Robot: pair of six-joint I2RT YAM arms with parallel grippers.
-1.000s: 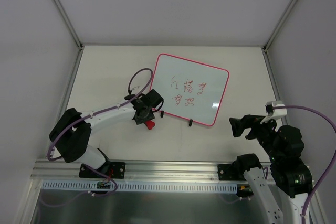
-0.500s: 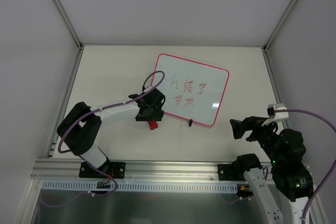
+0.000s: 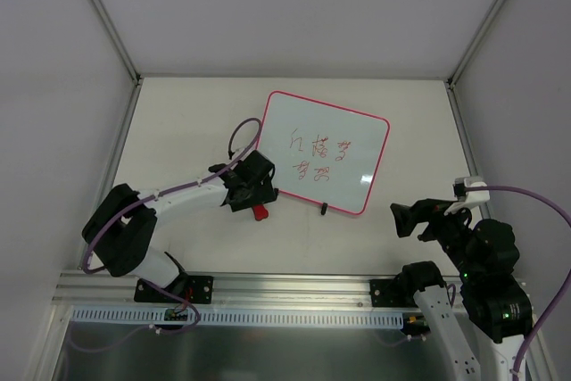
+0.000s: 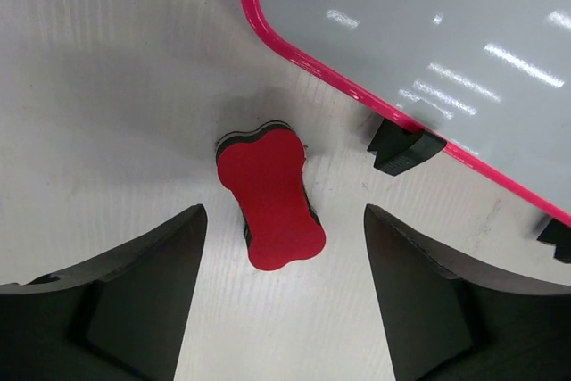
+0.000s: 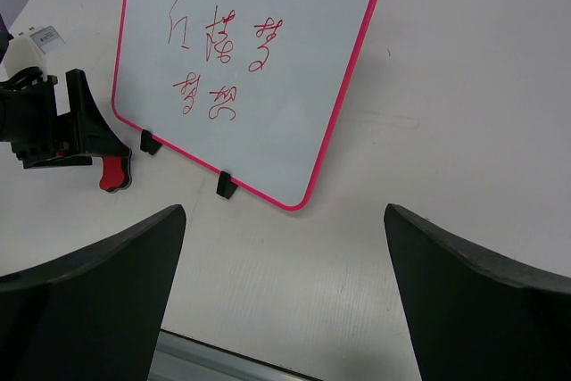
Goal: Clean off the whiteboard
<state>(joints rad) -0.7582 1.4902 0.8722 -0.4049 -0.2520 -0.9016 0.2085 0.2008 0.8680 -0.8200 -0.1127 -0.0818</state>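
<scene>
The whiteboard (image 3: pixel 326 151) with a pink-red frame and red handwritten marks stands on two black feet mid-table; it also shows in the right wrist view (image 5: pixel 254 60) and partly in the left wrist view (image 4: pixel 428 60). A small red bone-shaped eraser (image 3: pixel 258 212) lies on the table by the board's near left corner, seen in the left wrist view (image 4: pixel 269 195). My left gripper (image 3: pixel 253 192) is open just above the eraser, its jaws either side of it and not touching. My right gripper (image 3: pixel 412 218) is open and empty to the right of the board.
The table (image 3: pixel 178 131) is enclosed by grey walls on the left, back and right. An aluminium rail (image 3: pixel 268 290) runs along the near edge with both arm bases. A purple cable (image 3: pixel 239 136) loops from the left wrist near the board's left edge.
My left arm swung right toward the board, then drew back a little left; the gripper stays over the eraser. My right gripper stayed still. The board has not moved.
</scene>
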